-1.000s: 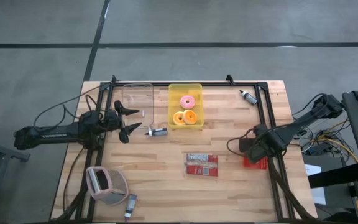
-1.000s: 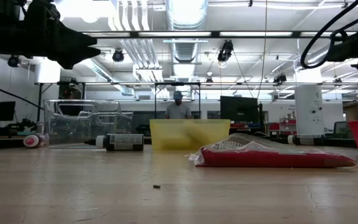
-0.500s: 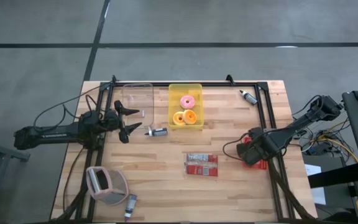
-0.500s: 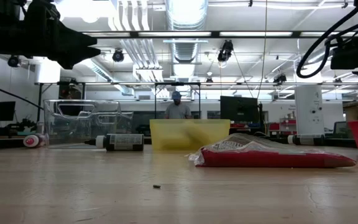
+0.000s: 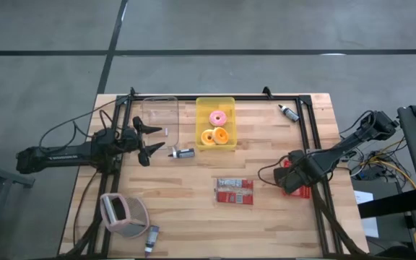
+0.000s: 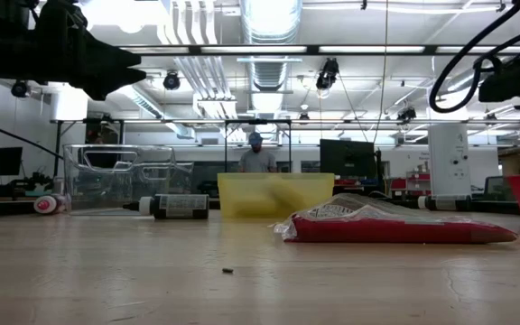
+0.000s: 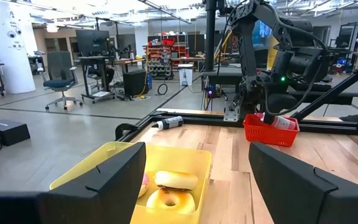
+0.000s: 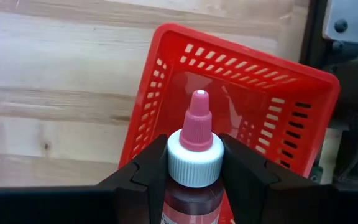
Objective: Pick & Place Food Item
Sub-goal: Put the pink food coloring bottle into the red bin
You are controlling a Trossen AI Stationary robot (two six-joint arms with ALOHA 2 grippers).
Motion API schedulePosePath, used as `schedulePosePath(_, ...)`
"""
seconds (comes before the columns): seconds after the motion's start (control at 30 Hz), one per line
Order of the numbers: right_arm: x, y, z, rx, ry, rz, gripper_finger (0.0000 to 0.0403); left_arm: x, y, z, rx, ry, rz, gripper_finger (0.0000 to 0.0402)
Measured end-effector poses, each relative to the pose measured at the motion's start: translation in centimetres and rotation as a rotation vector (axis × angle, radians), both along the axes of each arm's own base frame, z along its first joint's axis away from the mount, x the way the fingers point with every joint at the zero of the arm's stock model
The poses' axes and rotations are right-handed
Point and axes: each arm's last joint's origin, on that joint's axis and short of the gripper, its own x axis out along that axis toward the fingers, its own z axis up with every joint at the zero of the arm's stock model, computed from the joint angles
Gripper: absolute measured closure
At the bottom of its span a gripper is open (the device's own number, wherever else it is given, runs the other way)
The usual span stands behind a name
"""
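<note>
My right gripper point(image 5: 289, 175) is at the table's right edge over a red basket point(image 5: 300, 191) and is shut on a sauce bottle point(image 8: 194, 168) that has red contents, a white cap and a pink nozzle. The left wrist view also shows the basket point(image 7: 271, 129) and the bottle point(image 7: 279, 121) under that arm. A yellow bin point(image 5: 215, 123) at the far middle holds three donuts. A red-and-silver food packet point(image 5: 235, 192) lies flat on the table. My left gripper point(image 5: 146, 141) hovers open and empty to the left of the bin. My right gripper pinches the bottle's shoulder point(image 8: 194, 190), just under the white cap, between its two fingers point(image 8: 151, 168). The bottle lies tilted across the fingers, with its nozzle pointing toward the table's far side over the basket. The gripper hides the bottle's lower body.
A clear container point(image 5: 159, 115) stands left of the bin, with a small bottle point(image 5: 183, 153) lying near it. Another small bottle point(image 5: 289, 112) lies at the far right. A pink-and-white item point(image 5: 123, 214) and a small bottle point(image 5: 152, 237) sit at the near left. A black frame point(image 5: 309, 137) borders the table.
My right gripper has shifted a little toward the table's near edge over the red basket, still shut on the bottle.
</note>
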Motion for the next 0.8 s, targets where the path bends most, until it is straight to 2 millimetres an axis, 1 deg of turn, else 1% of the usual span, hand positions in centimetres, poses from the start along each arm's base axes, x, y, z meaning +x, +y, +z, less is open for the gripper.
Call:
schedulePosePath(0.17,-0.2,-0.1,-0.6,-0.003,0.004,-0.003,0.0282,0.0,0.0,0.0,0.0,0.0,0.0,0.0112)
schedulePosePath(0.37,0.1,0.1,-1.0,-0.019,0.027,-0.007,0.0282,0.0,0.0,0.0,0.0,0.0,0.0,0.0111)
schedulePosePath(0.5,0.7,0.4,-1.7,-0.03,0.042,-0.013,0.0282,0.0,0.0,0.0,0.0,0.0,0.0,0.0112)
schedulePosePath(0.7,1.6,0.9,-3.0,-0.035,0.079,0.067,0.0282,0.0,0.0,0.0,0.0,0.0,0.0,0.0112)
schedulePosePath(0.8,1.7,1.1,-3.4,-0.028,0.098,0.002,0.0282,0.0,0.0,0.0,0.0,0.0,0.0,0.0112)
